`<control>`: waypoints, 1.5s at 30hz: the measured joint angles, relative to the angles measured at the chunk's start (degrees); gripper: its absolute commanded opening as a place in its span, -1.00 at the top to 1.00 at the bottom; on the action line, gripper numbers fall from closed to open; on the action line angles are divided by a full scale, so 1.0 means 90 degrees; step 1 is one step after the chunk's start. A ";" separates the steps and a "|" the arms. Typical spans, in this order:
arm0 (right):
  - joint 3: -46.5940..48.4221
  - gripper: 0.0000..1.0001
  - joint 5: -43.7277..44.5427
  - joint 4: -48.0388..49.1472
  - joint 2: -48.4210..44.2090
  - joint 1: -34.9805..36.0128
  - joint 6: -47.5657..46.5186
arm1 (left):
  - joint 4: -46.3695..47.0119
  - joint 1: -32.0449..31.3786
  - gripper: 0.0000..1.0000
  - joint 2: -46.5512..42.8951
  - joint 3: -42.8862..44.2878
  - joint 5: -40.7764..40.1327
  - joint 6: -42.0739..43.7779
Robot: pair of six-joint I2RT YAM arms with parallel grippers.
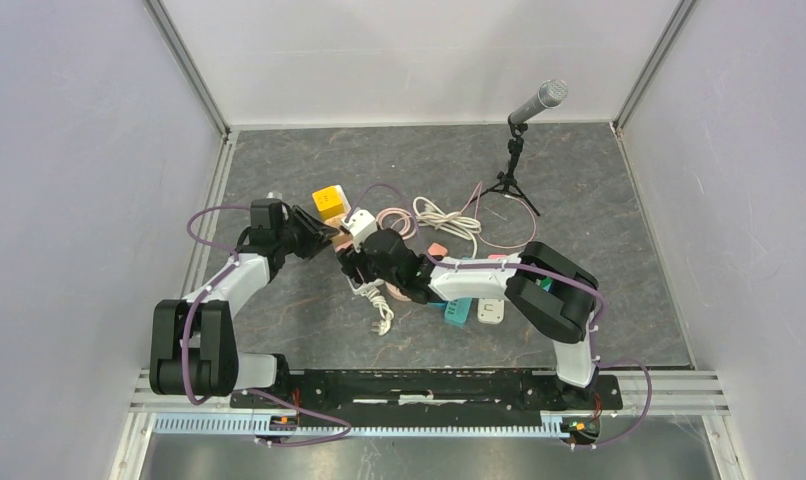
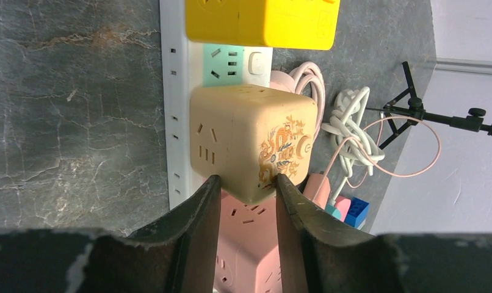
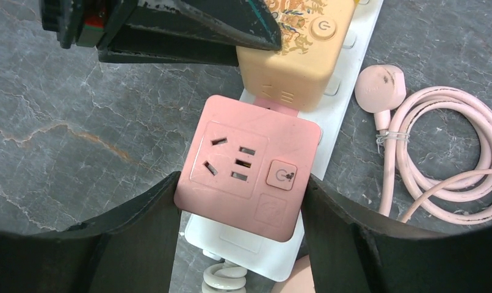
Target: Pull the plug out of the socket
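Note:
A white power strip (image 2: 176,91) lies on the grey mat with a yellow cube plug (image 2: 262,21), a beige dragon-print cube plug (image 2: 249,134) and a pink cube plug (image 3: 246,165) seated in it. My left gripper (image 2: 248,180) is shut on the near corner of the beige cube. My right gripper (image 3: 240,183) is shut on the pink cube, with a finger against each side. The strip's end (image 3: 231,241) shows under the pink cube. In the top view the two grippers (image 1: 329,235) (image 1: 357,262) meet over the strip and hide most of it.
A coiled pink cable with a round plug (image 3: 439,146) lies right of the strip. A white cable bundle (image 2: 350,122) and a blue block (image 2: 356,213) lie beyond. A microphone on a tripod (image 1: 524,120) stands at the back right. More adapters (image 1: 491,310) lie under the right arm.

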 measured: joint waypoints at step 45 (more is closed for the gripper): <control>-0.1081 1.00 -0.0126 0.0338 -0.1982 0.0058 0.0080 | -0.0770 0.0002 -0.28 -0.0138 0.0287 -0.0282 0.0044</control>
